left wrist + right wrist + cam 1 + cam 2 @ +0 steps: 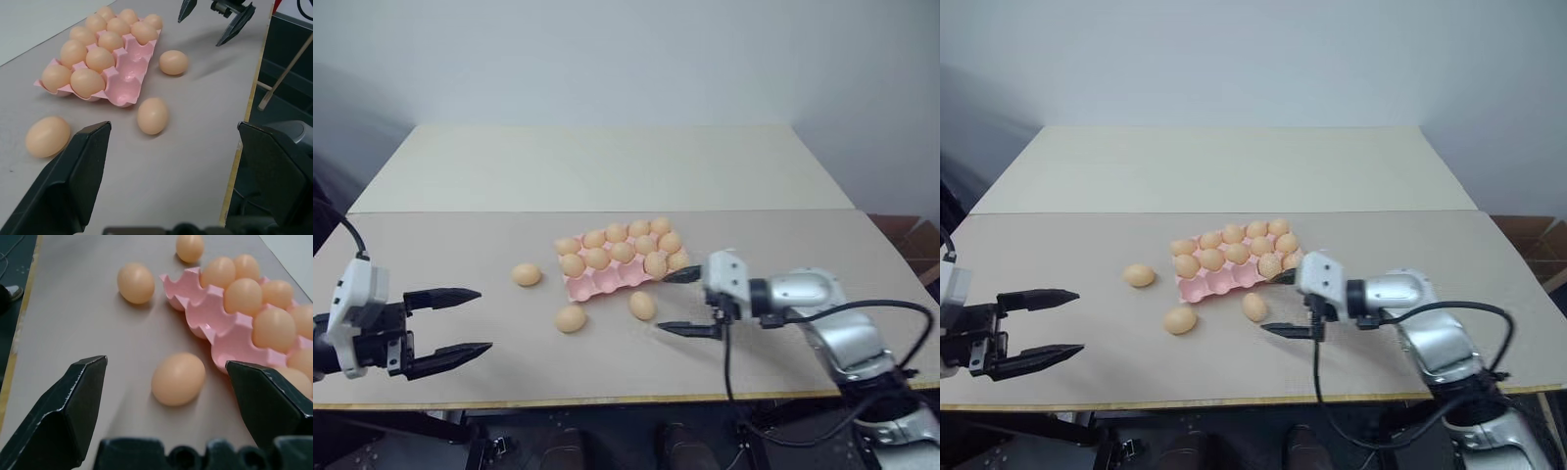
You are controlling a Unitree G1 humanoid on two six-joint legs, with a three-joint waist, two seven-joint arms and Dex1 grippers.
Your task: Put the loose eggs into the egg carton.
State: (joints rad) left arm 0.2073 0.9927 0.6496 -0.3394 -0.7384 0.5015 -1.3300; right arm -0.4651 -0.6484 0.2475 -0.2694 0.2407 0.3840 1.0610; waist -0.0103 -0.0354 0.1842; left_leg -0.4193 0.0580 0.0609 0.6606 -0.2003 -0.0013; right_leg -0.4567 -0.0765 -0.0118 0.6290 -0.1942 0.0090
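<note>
The pink egg carton [605,283] lies mid-table, most cups filled with tan eggs and three near-left cups bare. Three loose eggs rest on the table beside it: one to its left [527,274], one in front [571,318], one at its near right corner [642,305]. My right gripper [672,303] is open, pointing left, just right of that last egg [178,378], which lies ahead between the lines of its two fingers without touching them. My left gripper [482,320] is open and empty at the near left, well apart from the eggs.
The tan table's front edge [607,399] runs just below both grippers. A paler table section [597,166] extends behind the carton. A black cable [729,372] hangs from my right wrist over the front edge.
</note>
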